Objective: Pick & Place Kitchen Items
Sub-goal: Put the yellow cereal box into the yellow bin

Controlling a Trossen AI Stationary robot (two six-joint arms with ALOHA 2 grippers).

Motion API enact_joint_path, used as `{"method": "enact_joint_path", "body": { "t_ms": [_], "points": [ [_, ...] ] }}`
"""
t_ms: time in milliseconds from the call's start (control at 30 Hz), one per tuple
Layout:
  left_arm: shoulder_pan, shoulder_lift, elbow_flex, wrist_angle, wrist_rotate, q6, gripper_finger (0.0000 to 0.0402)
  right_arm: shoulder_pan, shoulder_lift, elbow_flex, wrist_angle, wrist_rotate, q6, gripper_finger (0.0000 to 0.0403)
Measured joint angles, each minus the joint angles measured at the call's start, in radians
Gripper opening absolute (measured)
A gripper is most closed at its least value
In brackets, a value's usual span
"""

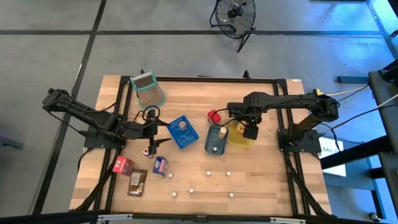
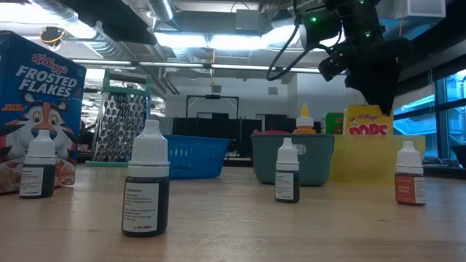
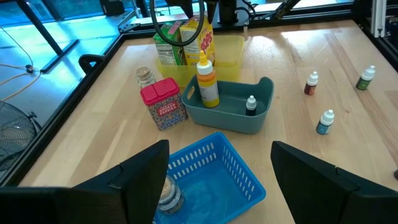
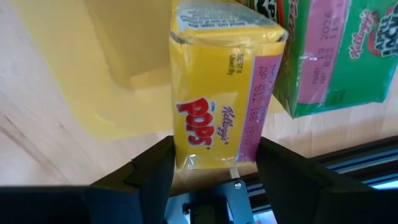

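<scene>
- While right gripper [image 4: 214, 163] clamps the yellow Pops cereal box [image 4: 217, 93] over the yellow tray [image 1: 239, 138] near the bench's right edge, sorting looks roughly half done.
- Left gripper [image 3: 217, 174] hovers, jaws wide and empty, over the blue basket [image 3: 214, 171].
- Left to do: small white-capped bottles [image 1: 208, 173] and boxes [image 1: 160, 165] along the bench's front edge.

Right gripper [image 4: 214, 171] hangs over the yellow tray [image 1: 235, 138], fingers clamped on either side of the yellow Pops box [image 4: 217, 93]. Left gripper [image 3: 217, 171] hovers beside the blue basket [image 3: 214, 165], arm held high, fingers spread wide, holding nothing.
</scene>
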Motion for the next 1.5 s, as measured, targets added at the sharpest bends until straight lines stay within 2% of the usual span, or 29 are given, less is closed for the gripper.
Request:
{"method": "enact_joint_path", "body": {
  "t_ms": [233,667,1500],
  "points": [
    [0.0,0.0,0.0,0.0,0.0,0.0,0.0279,0.0,0.0,0.0,0.001,0.057,0.019,0.0226],
    [0.0,0.0,0.0,0.0,0.0,0.0,0.0279,0.0,0.0,0.0,-0.018,0.055,0.036,0.0285],
    [0.0,0.0,0.0,0.0,0.0,0.0,0.0279,0.0,0.0,0.001,-0.069,0.065,0.026,0.0284]
  ]
}}
